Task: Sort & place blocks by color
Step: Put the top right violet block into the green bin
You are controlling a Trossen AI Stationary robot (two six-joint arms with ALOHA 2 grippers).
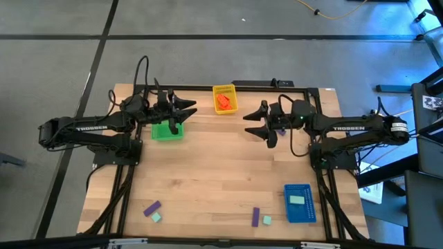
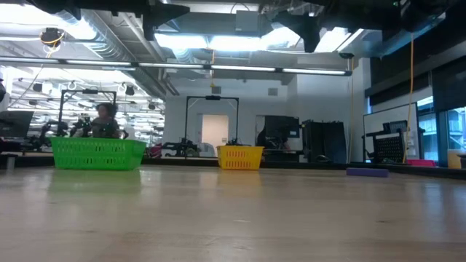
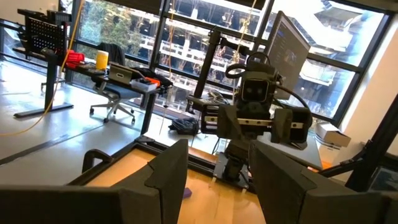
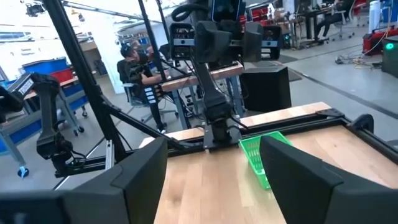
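Sorting looks partly done from my seat. Orange-red toy bricks (image 1: 223,102) sit inside the small yellow perforated tray (image 1: 232,89) at the far edge of the wooden table (image 1: 221,166), and one pale mint green brick (image 1: 297,200) lies in the blue perforated tray (image 1: 308,214) near the front right. The green perforated tray (image 1: 162,134) at far left shows nothing inside that I can make out; the left arm partly covers it.

Still loose on the table: a purple brick (image 1: 151,207) with a mint brick (image 1: 156,217) just beside it at front left, and another purple brick (image 1: 255,216) with a mint brick (image 1: 266,220) near it, just left of the blue tray, plus a purple brick beneath the right gripper. So I judge five bricks left to place.

Left gripper (image 1: 188,107) hovers above the green tray, fingers apart, holding nothing. Right gripper (image 1: 252,123) hangs over the far middle of the table, also spread and empty. Both wrist views show bare gaps between the fingers. Only the right gripper is near a loose brick; next pick needs a reach down to that one.
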